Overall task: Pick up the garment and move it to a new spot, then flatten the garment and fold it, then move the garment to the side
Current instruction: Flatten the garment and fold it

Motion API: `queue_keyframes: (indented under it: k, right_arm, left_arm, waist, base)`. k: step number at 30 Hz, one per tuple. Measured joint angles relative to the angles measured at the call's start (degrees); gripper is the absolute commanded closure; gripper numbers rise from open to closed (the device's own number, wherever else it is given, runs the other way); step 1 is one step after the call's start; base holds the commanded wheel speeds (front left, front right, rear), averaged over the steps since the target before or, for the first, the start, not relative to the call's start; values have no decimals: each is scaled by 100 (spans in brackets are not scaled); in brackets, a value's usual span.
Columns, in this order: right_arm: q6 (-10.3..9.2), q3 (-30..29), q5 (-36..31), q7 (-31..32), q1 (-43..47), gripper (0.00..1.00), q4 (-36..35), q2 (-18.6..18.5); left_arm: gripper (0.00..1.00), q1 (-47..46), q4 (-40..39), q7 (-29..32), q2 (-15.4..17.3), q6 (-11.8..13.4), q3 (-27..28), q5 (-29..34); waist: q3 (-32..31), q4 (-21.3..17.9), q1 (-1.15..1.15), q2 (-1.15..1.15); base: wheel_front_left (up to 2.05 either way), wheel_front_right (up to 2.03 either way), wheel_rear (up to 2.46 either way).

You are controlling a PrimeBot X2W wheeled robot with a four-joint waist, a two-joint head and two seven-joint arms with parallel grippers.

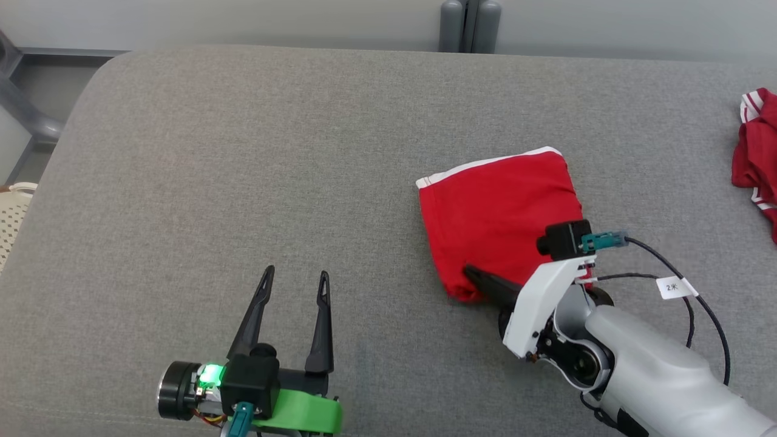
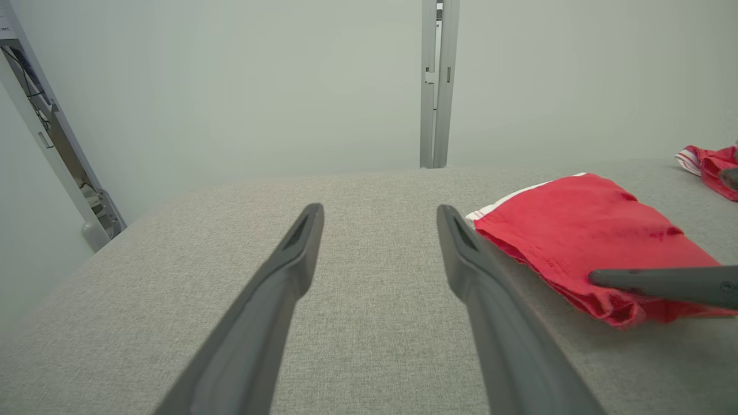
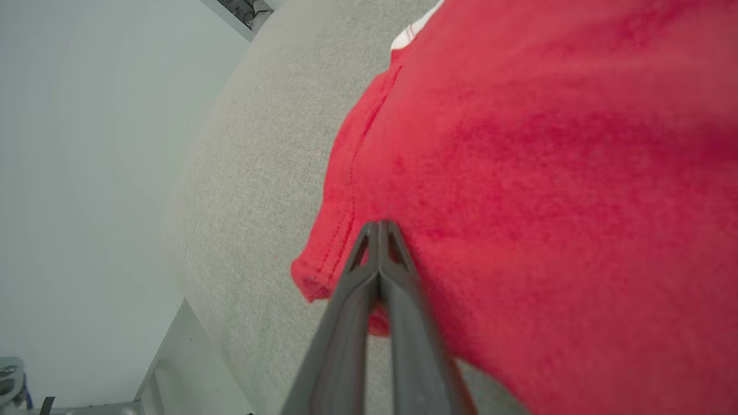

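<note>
The garment (image 1: 498,206) is a folded red piece with a white-striped edge, lying right of centre on the grey cushion (image 1: 243,152). My right gripper (image 1: 470,271) reaches in from the lower right and is shut on the garment's near-left corner, where the fabric bunches up. In the right wrist view its fingertips (image 3: 379,226) meet against the red garment (image 3: 548,173). My left gripper (image 1: 296,272) stands open at the lower left, holding nothing and well apart from the cloth. The left wrist view shows that left gripper (image 2: 377,210), the garment (image 2: 576,225) and the right gripper (image 2: 594,278) at its near edge.
Another red garment with white stripes (image 1: 756,152) lies at the cushion's far right edge. Grey posts (image 1: 470,24) stand behind the cushion against a pale wall. A cream woven basket (image 1: 12,212) sits off the left side. Bare cushion spreads to the left and behind the folded piece.
</note>
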Motion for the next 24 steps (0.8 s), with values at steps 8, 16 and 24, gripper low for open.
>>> queue_keyframes:
  k: [8, 16, 24]
  right_arm:
    - [0, 710, 470, 109, 240, 100, -419, -136]
    - [0, 827, -116, -1478, 291, 0, -592, -335]
    - [1, -893, -1823, -1672, 682, 0, -376, -135]
  left_arm:
    - [0, 1, 24, 0, -1, 0, 40, 2]
    - [0, 254, -41, 0, 1, 8, 330, 63]
    - [0, 604, -298, 0, 2, 49, 737, 44]
  waist:
    - [-136, -115, 0, 0]
    - [-430, -343, 0, 0]
    - [-694, -738, 0, 0]
  base:
    - [0, 0, 0]
    - [0, 0, 0]
    - [0, 0, 0]
